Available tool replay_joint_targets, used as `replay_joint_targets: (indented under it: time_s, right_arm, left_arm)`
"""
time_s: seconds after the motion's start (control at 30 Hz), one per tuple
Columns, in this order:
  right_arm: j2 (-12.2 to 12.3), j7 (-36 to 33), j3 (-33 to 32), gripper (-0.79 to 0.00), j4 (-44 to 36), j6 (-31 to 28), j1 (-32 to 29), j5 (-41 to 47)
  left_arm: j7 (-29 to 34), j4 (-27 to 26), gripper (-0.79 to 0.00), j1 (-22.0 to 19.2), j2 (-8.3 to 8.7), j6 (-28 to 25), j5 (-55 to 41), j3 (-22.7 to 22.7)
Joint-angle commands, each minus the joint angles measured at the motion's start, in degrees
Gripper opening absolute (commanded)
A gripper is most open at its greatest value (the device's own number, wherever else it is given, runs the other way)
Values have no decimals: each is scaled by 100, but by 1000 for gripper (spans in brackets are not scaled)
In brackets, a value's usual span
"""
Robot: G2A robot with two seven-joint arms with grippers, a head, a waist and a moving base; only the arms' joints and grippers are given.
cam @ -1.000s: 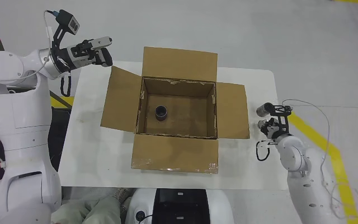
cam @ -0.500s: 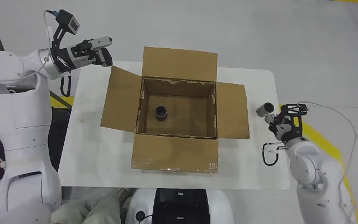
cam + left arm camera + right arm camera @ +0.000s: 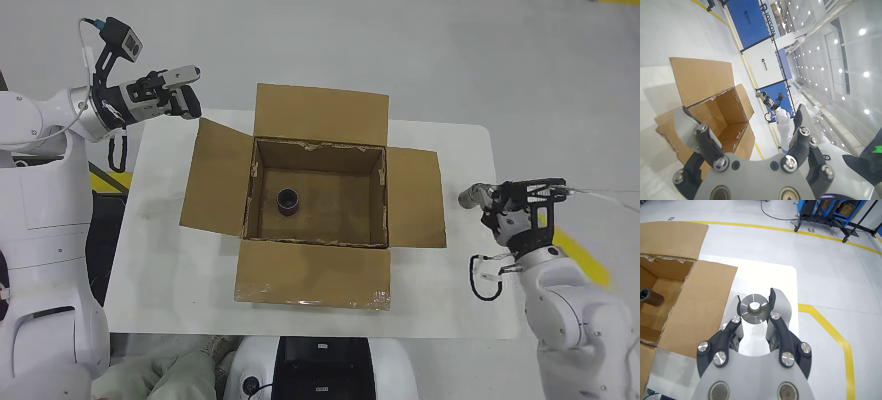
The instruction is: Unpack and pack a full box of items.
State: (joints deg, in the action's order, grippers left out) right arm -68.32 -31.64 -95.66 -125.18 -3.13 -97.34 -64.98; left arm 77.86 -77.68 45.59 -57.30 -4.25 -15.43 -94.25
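Right gripper (image 3: 755, 298) clamps a metal cylinder (image 3: 762, 313) over the table (image 3: 170, 260), just beside the open box's (image 3: 315, 275) right flap. A dark tube (image 3: 288, 202) sits inside. Left gripper (image 3: 190, 87) hangs spread wide near the table's far-left corner.

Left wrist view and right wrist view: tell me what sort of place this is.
Probably a large factory or warehouse-style hall: rows of round ceiling lights high overhead, blue and white partition panels along an aisle, and yellow lines painted on the floor.

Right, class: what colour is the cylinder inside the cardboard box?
Dark rusty brown cylinder, clearest in the right wrist view.
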Motion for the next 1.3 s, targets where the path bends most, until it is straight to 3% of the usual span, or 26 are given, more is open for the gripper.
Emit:
replay_joint_targets:
  time_s: [0.0,0.6,0.8,1.27]
  right_arm:
    - [-2,53,99,-785,-60,-65,71,6]
    - [-107,-310,2200,-785,528,-729,1906,-244]
    - [-224,-400,3073,-785,926,-608,2497,-407]
    - [-470,-599,4042,-785,2107,-561,3491,-136]
  left_arm:
    - [0,0,0,0,0,0,0,0]
    - [0,0,0,0,0,0,0,0]
    - [0,0,0,0,0,0,0,0]
    - [0,0,0,0,0,0,0,0]
